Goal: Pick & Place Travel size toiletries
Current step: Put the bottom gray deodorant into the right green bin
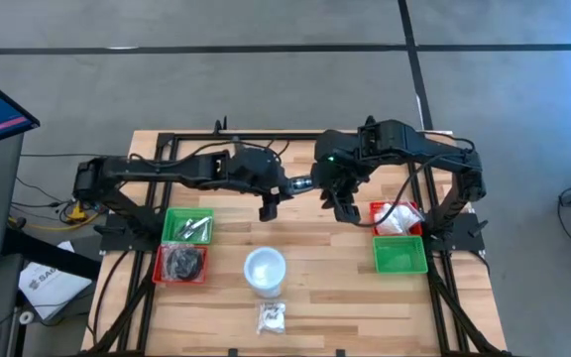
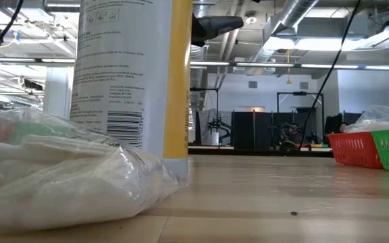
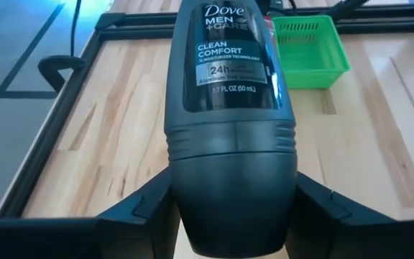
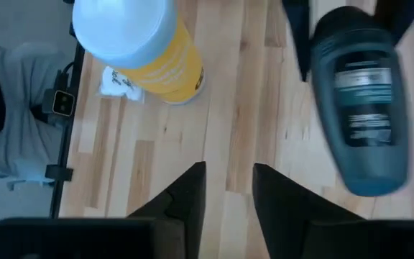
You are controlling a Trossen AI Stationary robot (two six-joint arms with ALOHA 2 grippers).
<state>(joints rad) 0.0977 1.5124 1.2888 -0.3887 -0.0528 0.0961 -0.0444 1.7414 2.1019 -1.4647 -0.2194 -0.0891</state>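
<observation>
Dark deodorant bottle [image 3: 230,129] is clamped at its cap end by left gripper [image 1: 269,206], long axis directed toward nearby right gripper [image 4: 228,191], held empty, narrowly parted.

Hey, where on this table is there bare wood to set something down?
Free: the strip between the white-capped bottle and the green basket, and the near right corner below that basket. Crowded: the left side by the green tray and red tray, and the bagged item just in front of the bottle.
</observation>
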